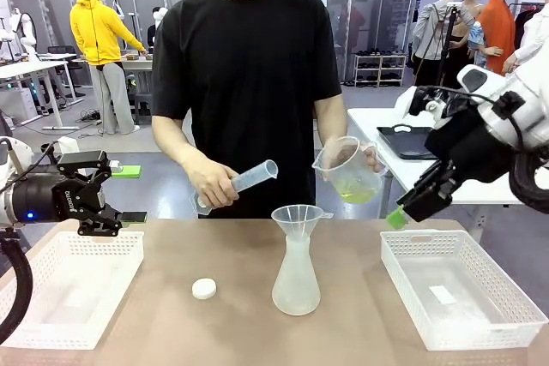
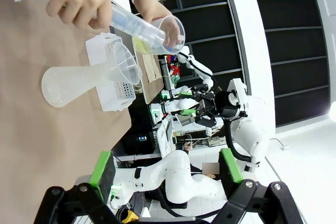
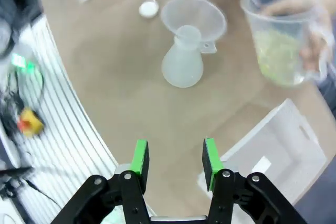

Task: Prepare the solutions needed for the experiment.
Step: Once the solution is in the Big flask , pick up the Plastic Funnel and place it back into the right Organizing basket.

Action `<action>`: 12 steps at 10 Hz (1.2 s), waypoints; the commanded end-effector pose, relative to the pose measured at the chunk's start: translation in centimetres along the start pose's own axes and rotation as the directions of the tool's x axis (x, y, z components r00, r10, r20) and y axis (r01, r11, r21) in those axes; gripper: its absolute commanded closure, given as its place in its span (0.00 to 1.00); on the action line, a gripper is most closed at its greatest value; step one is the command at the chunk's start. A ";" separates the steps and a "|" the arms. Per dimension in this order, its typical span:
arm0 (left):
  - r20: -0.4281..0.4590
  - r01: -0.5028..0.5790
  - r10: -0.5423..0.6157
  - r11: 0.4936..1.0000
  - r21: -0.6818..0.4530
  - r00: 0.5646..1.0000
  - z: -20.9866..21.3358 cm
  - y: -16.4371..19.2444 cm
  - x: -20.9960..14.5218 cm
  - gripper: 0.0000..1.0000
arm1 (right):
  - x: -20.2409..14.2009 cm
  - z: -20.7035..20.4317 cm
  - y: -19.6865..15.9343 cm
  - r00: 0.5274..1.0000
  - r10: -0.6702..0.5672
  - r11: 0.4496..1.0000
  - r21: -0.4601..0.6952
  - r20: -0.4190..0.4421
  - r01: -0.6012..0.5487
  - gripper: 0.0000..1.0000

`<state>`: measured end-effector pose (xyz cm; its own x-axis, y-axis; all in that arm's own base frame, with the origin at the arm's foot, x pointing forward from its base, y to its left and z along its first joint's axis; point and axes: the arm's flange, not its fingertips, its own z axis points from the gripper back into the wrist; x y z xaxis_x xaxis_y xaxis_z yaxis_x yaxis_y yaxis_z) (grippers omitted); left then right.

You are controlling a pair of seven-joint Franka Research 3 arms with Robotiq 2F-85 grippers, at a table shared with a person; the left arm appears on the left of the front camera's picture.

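Observation:
A person across the table holds a clear beaker point(image 1: 350, 169) in one hand, with the pale yellow-green solutions point(image 1: 357, 195) in its bottom. The other hand holds a tilted graduated cylinder point(image 1: 247, 181). Between them on the table stands an empty flask point(image 1: 296, 280) with a funnel point(image 1: 298, 219) in its neck. My left gripper point(image 1: 129, 196) hovers open at the left, above a basket. My right gripper point(image 1: 401, 214) hangs in the air at the right, below the beaker, open with nothing between its fingers point(image 3: 139, 157). The right wrist view looks down on the flask point(image 3: 182, 66) and the beaker's liquid point(image 3: 278, 56).
A small white cap point(image 1: 204, 289) lies left of the flask. White mesh baskets stand at the table's left point(image 1: 73, 250) and right point(image 1: 515, 297) ends. Brown tabletop shows bare in front of the flask.

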<state>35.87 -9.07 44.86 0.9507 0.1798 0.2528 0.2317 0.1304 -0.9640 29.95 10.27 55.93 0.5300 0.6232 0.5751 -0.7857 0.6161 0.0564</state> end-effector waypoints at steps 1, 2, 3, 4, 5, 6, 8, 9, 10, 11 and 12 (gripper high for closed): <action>0.002 -0.014 0.014 1.000 -0.018 1.000 -0.1 -0.2 0.0 0.00 | -3.4 -1.7 2.7 0.989 -0.145 0.989 0.006 0.027 0.145 0.47; 0.002 -0.014 0.014 1.000 -0.018 1.000 -0.1 -0.2 0.0 0.00 | 0.0 0.0 0.0 1.000 0.000 1.000 0.000 0.000 0.000 0.47; 0.002 -0.014 0.014 1.000 -0.018 1.000 -0.1 -0.2 0.0 0.00 | 0.0 0.0 0.0 1.000 0.000 1.000 0.000 0.000 0.000 0.47; 0.002 -0.014 0.014 1.000 -0.018 1.000 -0.1 -0.2 0.0 0.00 | 0.0 0.0 0.0 1.000 0.000 1.000 0.000 0.000 0.000 0.47; 0.002 -0.014 0.014 1.000 -0.018 1.000 -0.1 -0.2 0.0 0.00 | 0.0 0.0 0.0 1.000 0.000 1.000 0.000 0.000 0.000 0.47; 0.002 -0.014 0.014 1.000 -0.018 1.000 -0.1 -0.2 0.0 0.00 | 0.1 0.0 0.2 0.999 -0.042 0.999 0.006 0.005 0.042 0.47; 0.002 -0.014 0.014 1.000 -0.018 1.000 -0.1 -0.2 0.0 0.00 | -1.6 -0.7 -2.4 0.937 -0.350 0.927 0.146 0.015 0.345 0.47; 0.002 -0.014 0.014 1.000 -0.018 1.000 -0.1 -0.2 0.0 0.00 | -2.5 -0.9 -3.4 0.903 -0.430 0.882 0.224 0.019 0.415 0.47; 0.002 -0.014 0.014 1.000 -0.018 1.000 -0.1 -0.2 0.0 0.00 | -3.3 -1.0 -4.4 0.866 -0.500 0.831 0.279 -0.001 0.480 0.47; 0.002 -0.014 0.014 1.000 -0.018 1.000 -0.1 -0.2 0.0 0.00 | -3.7 -1.3 -5.4 0.830 -0.558 0.780 0.334 -0.011 0.529 0.47; 0.002 -0.014 0.014 1.000 -0.018 1.000 -0.1 -0.2 0.0 0.00 | -3.9 -1.9 -6.3 0.791 -0.612 0.718 0.408 -0.016 0.564 0.47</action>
<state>35.87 -9.06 44.87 0.9506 0.1800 0.2529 0.2318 0.1305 -0.9640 32.59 4.68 51.87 0.8767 0.2012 0.4370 -0.4568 0.6331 0.6249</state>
